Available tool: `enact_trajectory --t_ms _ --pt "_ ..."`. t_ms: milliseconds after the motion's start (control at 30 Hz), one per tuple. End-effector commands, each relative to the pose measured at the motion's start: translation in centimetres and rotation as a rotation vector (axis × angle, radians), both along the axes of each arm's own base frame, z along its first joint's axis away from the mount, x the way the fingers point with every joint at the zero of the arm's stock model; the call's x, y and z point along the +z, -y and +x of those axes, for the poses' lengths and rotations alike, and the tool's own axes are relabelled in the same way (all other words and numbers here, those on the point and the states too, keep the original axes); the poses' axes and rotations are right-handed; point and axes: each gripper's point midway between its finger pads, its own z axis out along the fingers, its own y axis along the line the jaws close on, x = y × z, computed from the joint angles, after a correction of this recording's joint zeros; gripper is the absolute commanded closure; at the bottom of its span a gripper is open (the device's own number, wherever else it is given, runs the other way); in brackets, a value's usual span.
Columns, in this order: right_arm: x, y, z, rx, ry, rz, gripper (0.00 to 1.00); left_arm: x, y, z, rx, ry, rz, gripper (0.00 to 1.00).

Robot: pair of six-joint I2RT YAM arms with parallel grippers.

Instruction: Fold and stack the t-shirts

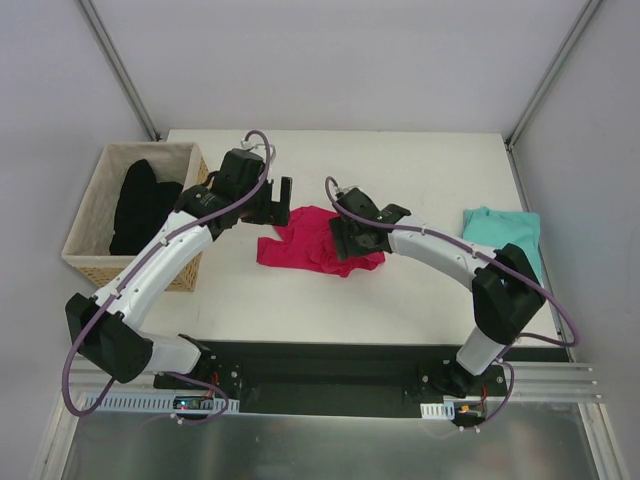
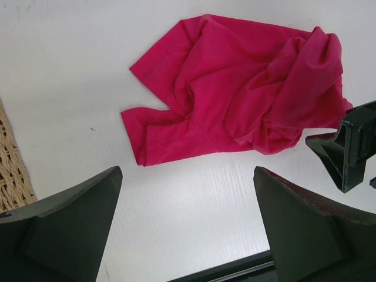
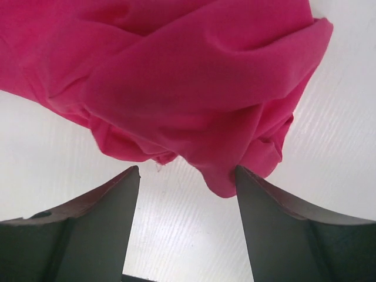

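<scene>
White table (image 1: 400, 300), crumpled pink t-shirt (image 1: 300, 245), grey walls (image 1: 330, 60)

White table (image 1: 420, 290) centre frame, matte, evenly lit, soft shadows only; plain pale grey walls (image 1: 330, 60) behind and on both sides; one metal strut (image 1: 118, 70) runs diagonally in the upper left, a second strut (image 1: 553, 70) in the upper right. Wicker basket (image 1: 88, 200) at middle left, overlapping the table's left edge, black garment (image 1: 140, 205) inside; bottom of frame: black base plate (image 1: 330, 365), aluminium rail (image 1: 550, 380), brushed metal sheet (image 1: 320, 450).
</scene>
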Motion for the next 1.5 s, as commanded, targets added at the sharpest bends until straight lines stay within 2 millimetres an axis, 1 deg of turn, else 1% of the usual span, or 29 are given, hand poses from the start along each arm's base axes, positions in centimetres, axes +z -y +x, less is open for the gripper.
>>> enact_trajectory --t_ms 0,100,133,267,333,433,500,600,633,700,800,867,967,1067,1167,1200,1267,1300,1367,1400,1467 --pt "2.1 -1.1 0.7 -0.022 0.047 0.026 0.3 1.1 -0.5 -0.2 0.024 0.027 -0.026 0.06" --pt "2.1 -1.0 0.5 -0.029 0.05 0.03 0.39 1.2 -0.6 -0.3 0.024 0.03 -0.029 0.06" --pt "2.2 -1.1 0.5 -0.034 0.053 0.038 0.39 1.2 -0.6 -0.4 0.025 0.031 -0.031 0.06" --pt "2.5 -0.7 0.3 -0.056 0.072 0.058 0.34 1.3 -0.8 -0.6 0.027 0.037 -0.029 0.06" --pt "2.3 -0.6 0.2 -0.068 0.074 0.059 0.31 1.4 -0.9 -0.6 0.031 0.039 -0.03 0.06" --pt "2.1 -0.6 0.1 -0.073 0.067 0.066 0.29 1.7 -0.9 -0.7 0.03 0.041 -0.035 0.06" --pt "2.2 -0.7 0.1 -0.08 0.071 0.076 0.29 1.8 -0.9 -0.7 0.031 0.041 -0.036 0.06" --pt "1.8 -0.5 -0.1 -0.086 0.066 0.073 0.33 2.5 -0.8 -0.8 0.028 0.046 -0.046 0.07" --pt "1.6 -0.3 -0.1 -0.09 0.064 0.07 0.36 3.0 -0.8 -0.8 0.029 0.055 -0.052 0.07" --pt "1.6 -0.3 -0.1 -0.093 0.068 0.068 0.38 3.6 -0.8 -0.9 0.031 0.061 -0.058 0.07" --pt "1.5 -0.3 0.0 -0.099 0.071 0.069 0.38 4.9 -1.0 -1.1 0.034 0.08 -0.07 0.06" --pt "1.6 -0.2 0.1 -0.105 0.08 0.071 0.36 5.8 -1.1 -1.1 0.038 0.098 -0.078 0.06" --pt "1.2 -0.1 0.4 -0.133 0.085 0.069 0.33 6.0 -1.2 -1.1 0.047 0.1 -0.071 0.05" --pt "0.8 -0.3 0.6 -0.145 0.078 0.063 0.34 5.7 -1.2 -1.1 0.045 0.086 -0.067 0.06" --pt "0.8 -0.5 1.0 -0.157 0.073 0.067 0.46 5.5 -1.1 -1.1 0.044 0.073 -0.063 0.06" --pt "0.6 -0.6 1.2 -0.16 0.069 0.065 0.57 5.6 -1.1 -1.1 0.046 0.073 -0.063 0.06" --pt "0.4 -0.3 1.6 -0.178 0.061 0.065 0.69 5.8 -1.2 -1.1 0.046 0.078 -0.06 0.06" --pt "0.1 -0.2 1.7 -0.188 0.055 0.062 0.78 5.9 -1.3 -1.0 0.049 0.081 -0.053 0.06" --pt "0.0 0.0 1.8 -0.208 0.048 0.067 0.84 6.3 -1.5 -0.9 0.05 0.094 -0.045 0.05" --pt "0.0 0.2 1.9 -0.215 0.047 0.068 0.9 6.4 -1.6 -0.9 0.051 0.097 -0.041 0.05" --pt "0.0 0.6 2.1 -0.233 0.053 0.058 0.95 6.7 -1.7 -0.8 0.05 0.104 -0.035 0.05"
